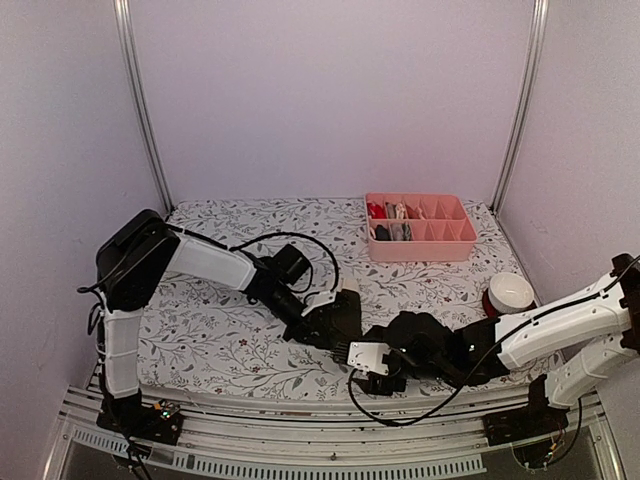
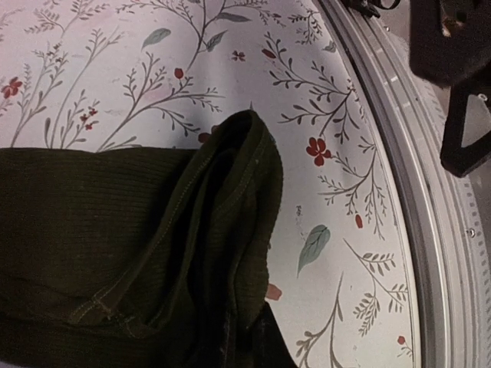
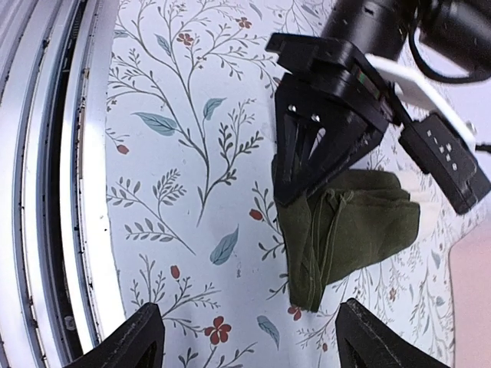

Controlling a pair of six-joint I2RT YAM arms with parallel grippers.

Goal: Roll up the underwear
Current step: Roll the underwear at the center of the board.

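Observation:
The dark olive-black underwear (image 1: 345, 316) lies partly folded on the floral table cover near the front middle. It also shows in the left wrist view (image 2: 115, 230) and the right wrist view (image 3: 353, 226). My left gripper (image 1: 324, 322) is shut on its edge, with the black fingers (image 3: 303, 165) clamped over the cloth. My right gripper (image 3: 257, 341) is open and empty, hovering just in front of the garment by the table's front edge (image 1: 378, 380). A whitish bowl (image 1: 512, 290) sits on a rust-red base (image 1: 491, 304) at the right.
The pink divided tray (image 1: 455, 243) stands at the back right, with small items in its left compartments. The metal front rail (image 3: 46, 192) runs close beside the right gripper. The right arm's black body (image 2: 449, 38) is near the left gripper.

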